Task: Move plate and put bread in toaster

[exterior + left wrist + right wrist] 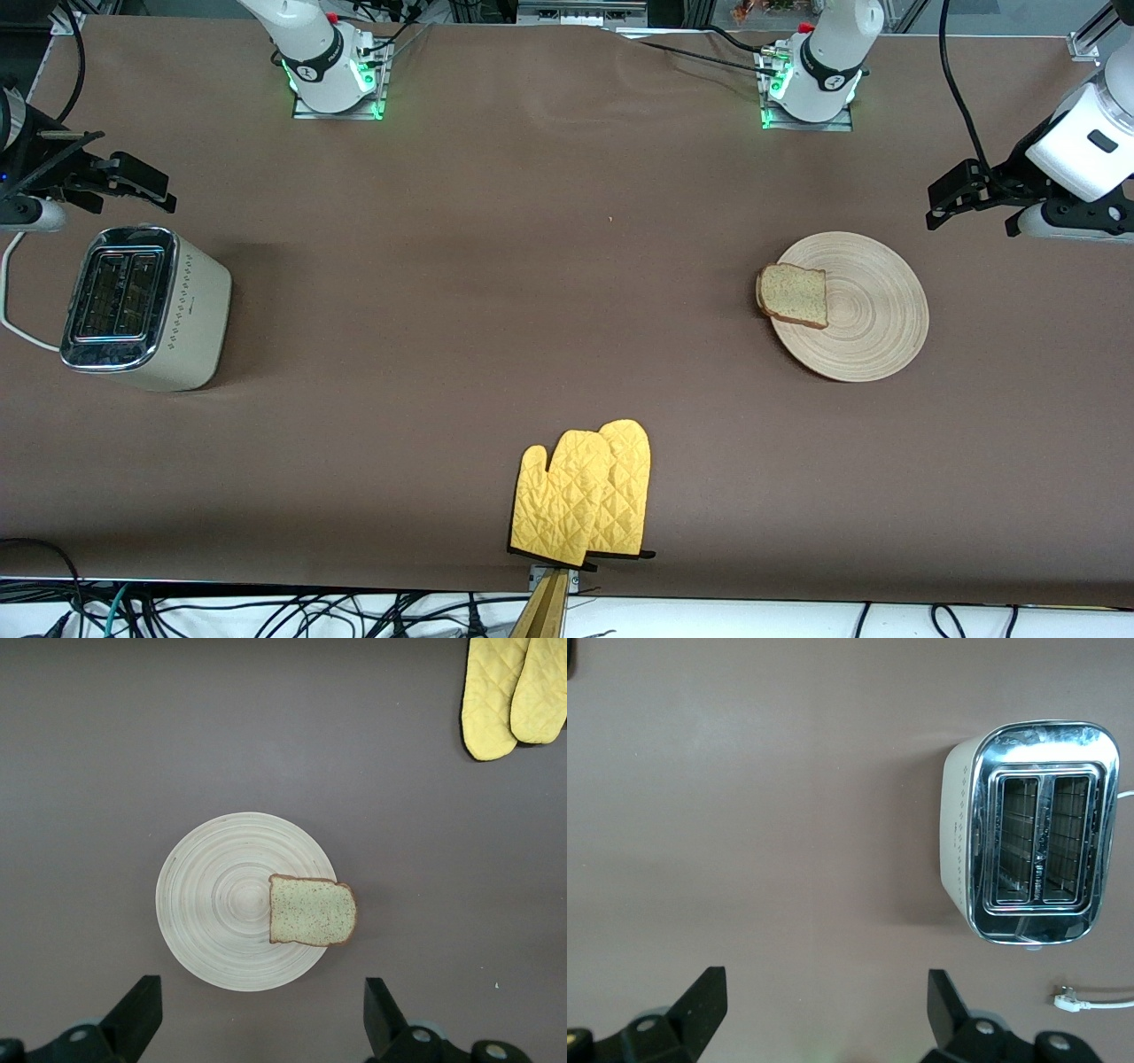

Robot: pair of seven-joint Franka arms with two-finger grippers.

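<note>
The tan wooden plate [873,310] lies toward the left arm's end of the table. The bread [794,295] lies flat on its rim on the side toward the right arm's end, slightly overhanging. The cream toaster [146,306] stands at the right arm's end, both slots empty. My left gripper [948,199] is open and empty, up in the air over the table beside the plate. Its wrist view shows the plate [217,904] and the bread [312,911] past the gripper [261,1019]. My right gripper [151,186] is open and empty over the table beside the toaster [1036,828]; it also shows in its own wrist view [824,1014].
Two yellow oven mitts [585,496] lie at the table's front edge, mid-table; they also show in the left wrist view [514,691]. The toaster's white cord [13,292] runs off at the right arm's end, its plug [1067,999] loose on the table.
</note>
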